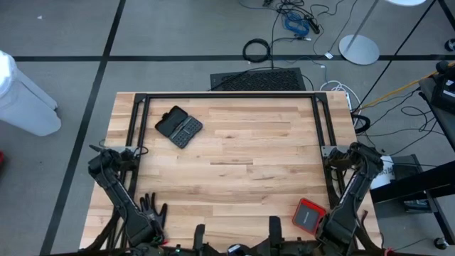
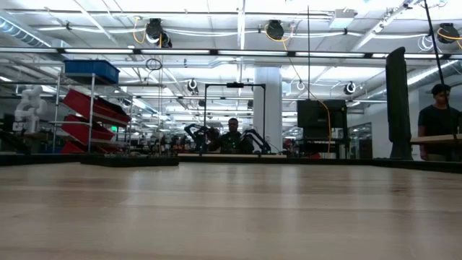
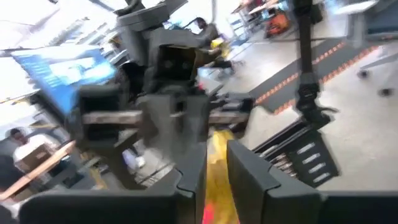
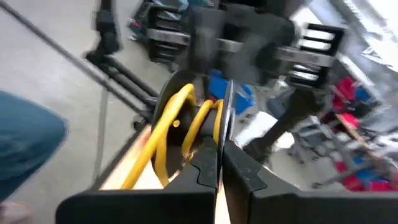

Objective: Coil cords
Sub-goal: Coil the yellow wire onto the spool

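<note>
Both arms are folded back at the near edge of the table (image 1: 234, 160), and the yellow cord (image 4: 177, 121) is up between them rather than on the wood. In the right wrist view the right gripper (image 4: 219, 163) has its jaws closed tight on the dark strap around the cord, with two or three yellow loops bunched just past the fingertips. In the left wrist view the left gripper (image 3: 214, 171) stands slightly parted, a strip of yellow showing in the gap between its fingers (image 3: 252, 177); whether it presses on the cord or only brackets it I cannot tell. The step in hand looks like fastening the strap around the ring of loops. To do it well, the right grip should draw the strap snug so the turns stay stacked, while the left steadies the ring without twisting it. The black case (image 1: 179, 126) and red box (image 1: 309, 215) lie well clear, so the bare middle of the table is a good place to set the ring down.
</note>
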Controlling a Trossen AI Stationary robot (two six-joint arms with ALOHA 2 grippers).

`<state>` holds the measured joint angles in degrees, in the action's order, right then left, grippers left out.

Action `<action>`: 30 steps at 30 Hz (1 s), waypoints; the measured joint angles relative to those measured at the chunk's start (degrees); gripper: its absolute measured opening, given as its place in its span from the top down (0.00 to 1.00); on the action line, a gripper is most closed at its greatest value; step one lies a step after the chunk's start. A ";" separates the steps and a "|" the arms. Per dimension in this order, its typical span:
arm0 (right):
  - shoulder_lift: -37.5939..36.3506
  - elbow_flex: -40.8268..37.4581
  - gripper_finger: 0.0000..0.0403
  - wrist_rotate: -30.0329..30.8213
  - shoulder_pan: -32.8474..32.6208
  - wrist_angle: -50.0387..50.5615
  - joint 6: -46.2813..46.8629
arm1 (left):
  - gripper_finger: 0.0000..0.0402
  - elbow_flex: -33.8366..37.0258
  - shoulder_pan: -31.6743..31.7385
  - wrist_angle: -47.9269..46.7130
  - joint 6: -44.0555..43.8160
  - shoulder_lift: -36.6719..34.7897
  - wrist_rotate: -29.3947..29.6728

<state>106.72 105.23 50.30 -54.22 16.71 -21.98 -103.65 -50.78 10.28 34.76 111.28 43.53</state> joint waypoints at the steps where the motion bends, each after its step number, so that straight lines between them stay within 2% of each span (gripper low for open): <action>1: 0.00 0.00 1.00 -0.42 -0.15 0.18 0.05 | 0.82 0.01 -0.01 0.04 0.00 0.00 1.07; 7: -0.02 0.00 1.00 3.22 -0.47 1.75 1.21 | 0.79 -0.01 0.04 0.12 0.02 0.00 2.39; 15: -2.39 0.00 1.00 3.32 -0.57 1.72 5.53 | 0.73 -0.01 -0.91 1.92 1.21 0.00 5.14; 21: -6.55 0.00 1.00 3.38 -0.67 3.26 10.91 | 0.69 -0.01 -1.38 4.10 3.20 0.00 9.64; 28: -8.95 0.02 1.00 3.35 -0.65 3.38 11.85 | 0.68 -0.01 -1.36 5.10 2.99 0.00 9.74; 30: -9.29 0.02 1.00 3.41 -0.65 2.95 11.89 | 0.68 -0.01 -1.36 5.65 0.91 0.00 8.23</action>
<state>97.43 105.25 53.71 -54.87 19.66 -10.09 -103.66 -52.14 15.92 35.67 111.28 51.76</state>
